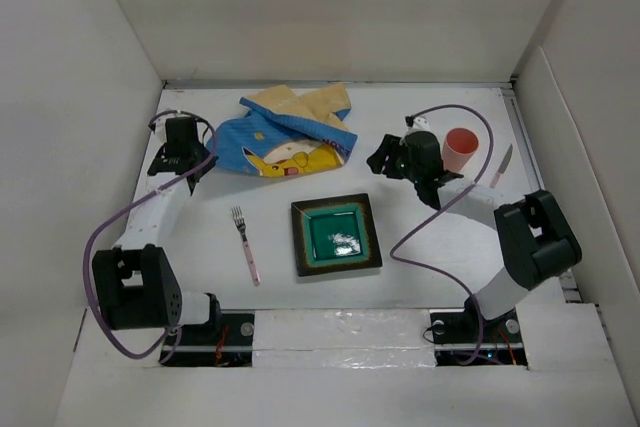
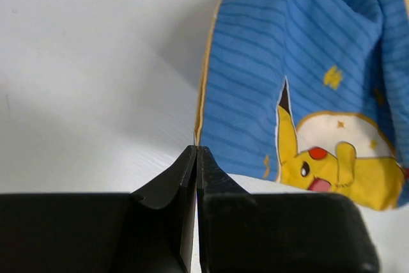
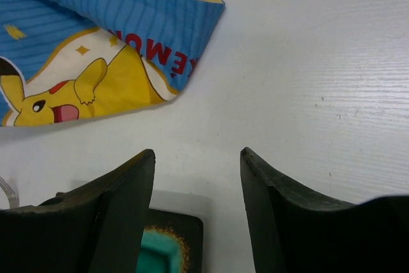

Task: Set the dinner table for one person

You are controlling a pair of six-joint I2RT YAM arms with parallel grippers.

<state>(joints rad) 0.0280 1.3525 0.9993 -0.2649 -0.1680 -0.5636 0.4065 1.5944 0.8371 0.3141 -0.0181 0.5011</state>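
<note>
The white dinner table [image 1: 420, 247] carries a crumpled blue cartoon-printed cloth mat [image 1: 290, 137] at the back centre. My left gripper [image 1: 203, 165] is at the mat's left corner. In the left wrist view this gripper [image 2: 197, 149] is shut, with the mat's [image 2: 281, 68] yellow-hemmed corner pinched at its tips. My right gripper [image 1: 380, 159] hovers open over bare table to the right of the mat. In the right wrist view nothing sits between its fingers [image 3: 198, 151], the mat [image 3: 96, 43] lies ahead to the left, and a corner of the plate [image 3: 179, 234] shows below.
A square dark plate with a teal centre [image 1: 336, 235] lies in the middle. A pink-handled fork [image 1: 245, 244] lies to its left. A pink cup [image 1: 459, 150] and a knife [image 1: 501, 166] stand at the right, behind my right arm. White walls enclose the table.
</note>
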